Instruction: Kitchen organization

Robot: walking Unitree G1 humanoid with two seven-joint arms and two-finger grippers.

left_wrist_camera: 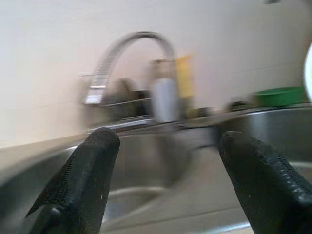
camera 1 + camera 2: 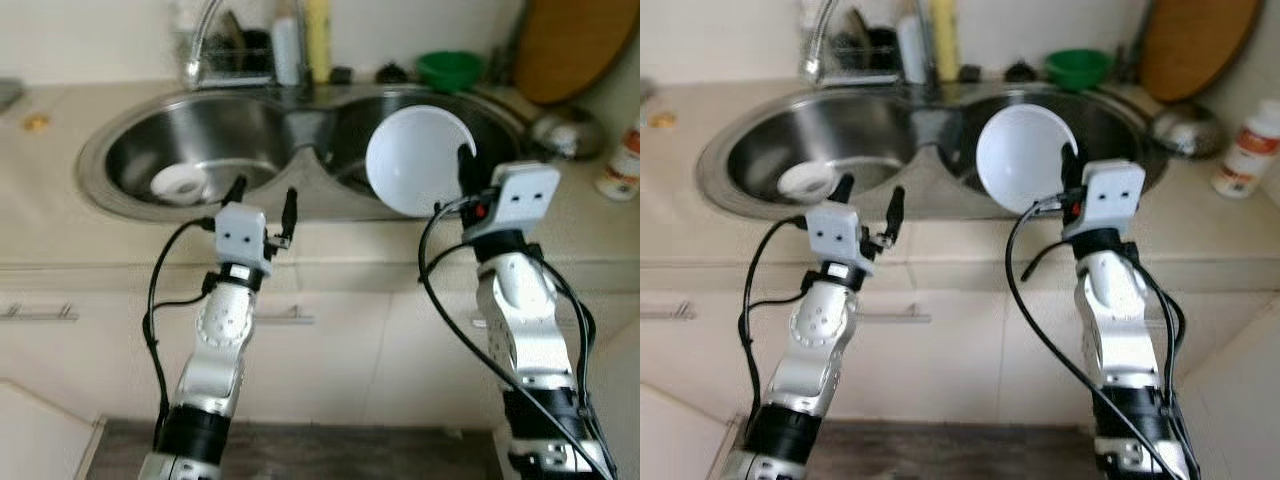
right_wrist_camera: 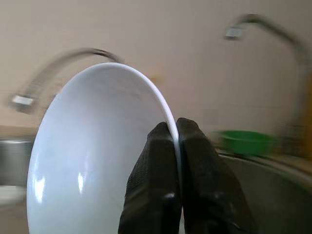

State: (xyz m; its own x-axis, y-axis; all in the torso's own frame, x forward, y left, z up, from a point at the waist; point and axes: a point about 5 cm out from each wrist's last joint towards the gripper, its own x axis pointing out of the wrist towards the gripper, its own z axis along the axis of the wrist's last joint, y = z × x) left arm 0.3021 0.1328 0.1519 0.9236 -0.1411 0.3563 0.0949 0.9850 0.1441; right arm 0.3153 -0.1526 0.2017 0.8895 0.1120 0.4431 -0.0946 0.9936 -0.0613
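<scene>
My right gripper (image 2: 464, 168) is shut on the rim of a white bowl (image 2: 415, 158), holding it tilted on edge above the front of the right sink basin (image 2: 500, 125). In the right wrist view both fingers (image 3: 165, 161) pinch the white bowl's rim (image 3: 97, 156). My left gripper (image 2: 263, 200) stands open, with nothing between its fingers, over the front rim of the left sink basin (image 2: 170, 135). A small white cup (image 2: 180, 183) lies in that basin. The left wrist view looks between the open fingers (image 1: 92, 170) toward the faucet (image 1: 131, 48).
A curved faucet (image 2: 205, 35), bottles and a dish rack stand behind the sink. A green bowl (image 2: 450, 68), a wooden board (image 2: 570, 45) and a metal lid (image 2: 568, 130) sit at the back right. A white bottle (image 2: 625, 165) stands at the far right. Cabinet drawers lie below the counter.
</scene>
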